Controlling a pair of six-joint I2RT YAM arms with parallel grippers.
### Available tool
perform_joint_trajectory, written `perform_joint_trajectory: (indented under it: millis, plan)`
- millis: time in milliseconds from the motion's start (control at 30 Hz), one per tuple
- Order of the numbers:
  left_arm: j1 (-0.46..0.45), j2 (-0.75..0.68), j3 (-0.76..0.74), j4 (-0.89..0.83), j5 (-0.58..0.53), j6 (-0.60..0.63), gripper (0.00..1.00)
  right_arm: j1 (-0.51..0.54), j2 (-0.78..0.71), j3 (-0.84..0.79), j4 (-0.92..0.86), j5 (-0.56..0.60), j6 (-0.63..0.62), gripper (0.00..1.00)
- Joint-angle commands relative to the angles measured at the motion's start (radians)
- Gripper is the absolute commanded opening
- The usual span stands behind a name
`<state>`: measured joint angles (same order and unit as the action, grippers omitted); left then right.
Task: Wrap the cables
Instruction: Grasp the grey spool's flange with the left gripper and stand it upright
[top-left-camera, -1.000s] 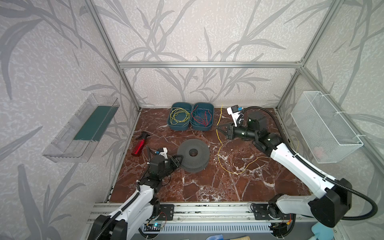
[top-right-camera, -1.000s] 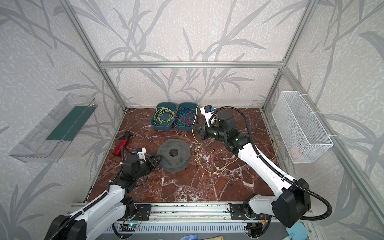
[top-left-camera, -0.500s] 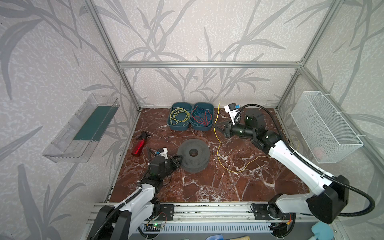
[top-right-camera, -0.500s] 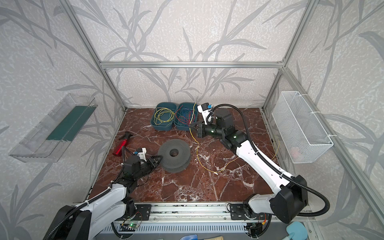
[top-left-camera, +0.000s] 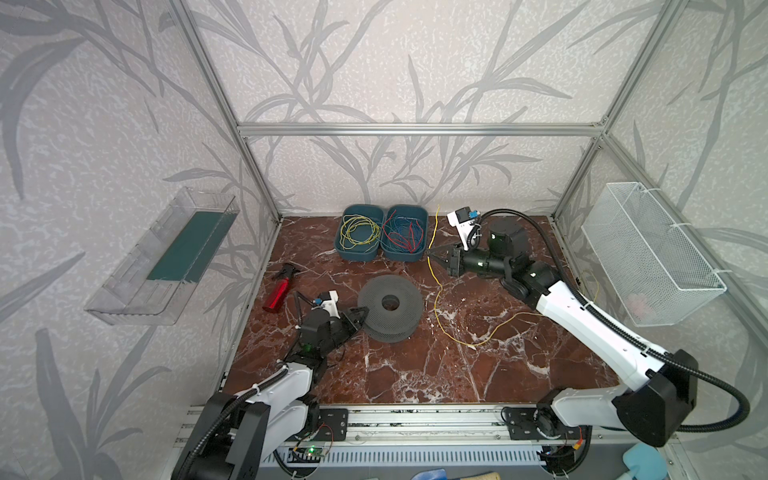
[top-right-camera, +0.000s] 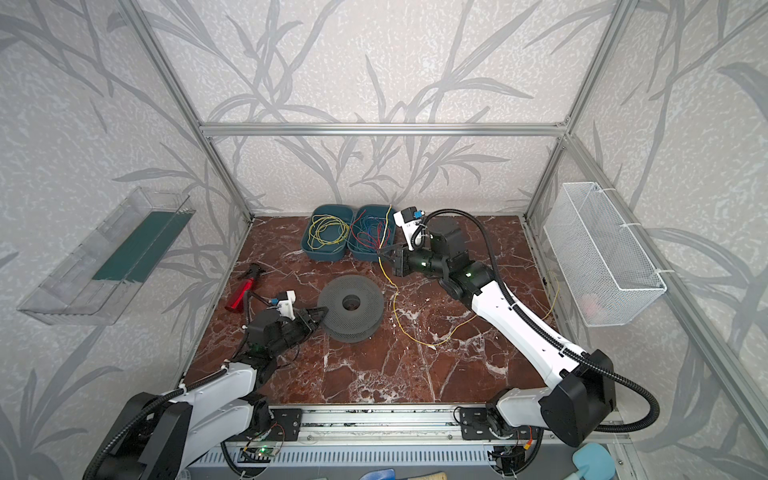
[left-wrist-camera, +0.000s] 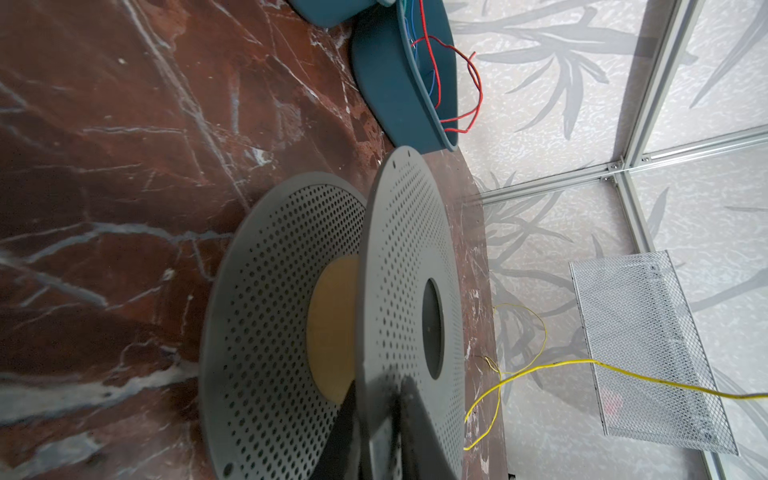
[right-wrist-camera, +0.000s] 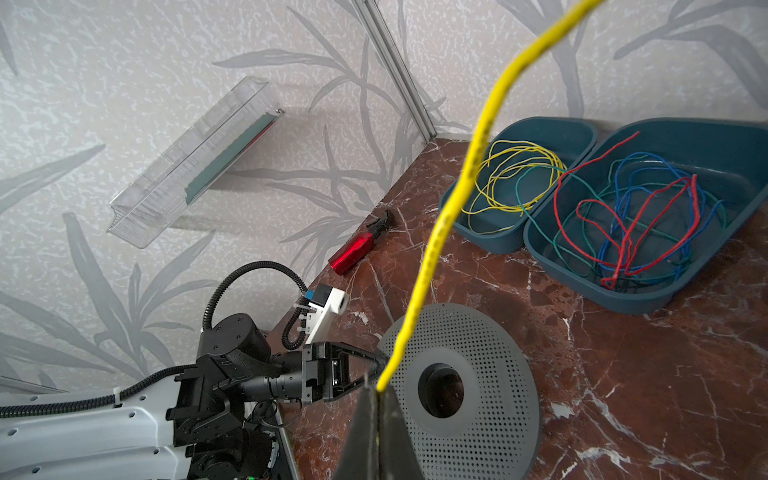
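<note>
Right gripper (top-left-camera: 430, 254) holding still, pinching cable (top-left-camera: 435, 299) | left gripper (top-left-camera: 363, 312) clamps spool (top-left-camera: 401, 291) rim

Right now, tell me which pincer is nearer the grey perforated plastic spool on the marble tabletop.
Left. The left pincer clamps the upper rim of the grey perforated plastic spool; the right pincer is apart from it, toward the back, shut on a thin yellow cable.

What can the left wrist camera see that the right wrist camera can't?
Only the left wrist view: the tan core of the perforated grey spool and the white mesh basket. Only the right wrist view: the red spray bottle, the clear wall shelf and the coiled yellow cables in their bin. Both: that spool, the loose yellow cable and the red wires.
</note>
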<state>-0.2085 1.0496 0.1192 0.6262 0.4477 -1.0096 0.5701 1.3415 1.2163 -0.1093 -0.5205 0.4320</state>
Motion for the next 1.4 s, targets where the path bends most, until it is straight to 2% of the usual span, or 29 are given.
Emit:
perform_joint_trajectory:
  millis: [0, 133, 233, 400, 567, 667, 800, 1000, 1267, 1367]
  plan:
    - [0.004, -0.024, 0.019, -0.081, -0.031, 0.048, 0.09, 0.005, -0.002, 0.015, -0.002, 0.007, -0.014, 0.00]
    - [0.004, -0.082, 0.054, -0.172, -0.047, 0.070, 0.00, 0.005, -0.012, 0.004, 0.002, 0.013, -0.018, 0.00]
    - [0.004, -0.143, 0.110, -0.285, -0.078, 0.088, 0.00, 0.005, -0.022, -0.004, 0.001, 0.019, -0.024, 0.00]
    - [0.002, -0.222, 0.293, -0.584, -0.174, 0.192, 0.00, 0.005, -0.034, -0.022, 0.020, 0.028, -0.023, 0.00]
    - [0.001, -0.178, 0.482, -0.809, -0.263, 0.354, 0.00, 0.005, -0.031, -0.050, 0.067, 0.014, -0.004, 0.00]
    - [-0.012, -0.125, 0.560, -0.881, -0.308, 0.412, 0.00, 0.005, -0.034, -0.065, 0.092, 0.012, 0.003, 0.00]
    - [-0.072, -0.048, 0.642, -0.944, -0.418, 0.485, 0.00, 0.005, -0.038, -0.081, 0.110, 0.011, 0.008, 0.00]
    - [-0.230, 0.078, 0.773, -1.010, -0.633, 0.574, 0.00, 0.004, -0.056, -0.103, 0.118, 0.014, 0.009, 0.00]
    - [-0.365, 0.200, 0.852, -1.005, -0.792, 0.547, 0.00, 0.004, -0.080, -0.114, 0.094, 0.033, -0.017, 0.00]
    - [-0.391, 0.239, 0.872, -0.990, -0.807, 0.540, 0.00, 0.004, -0.083, -0.113, 0.089, 0.028, -0.021, 0.00]
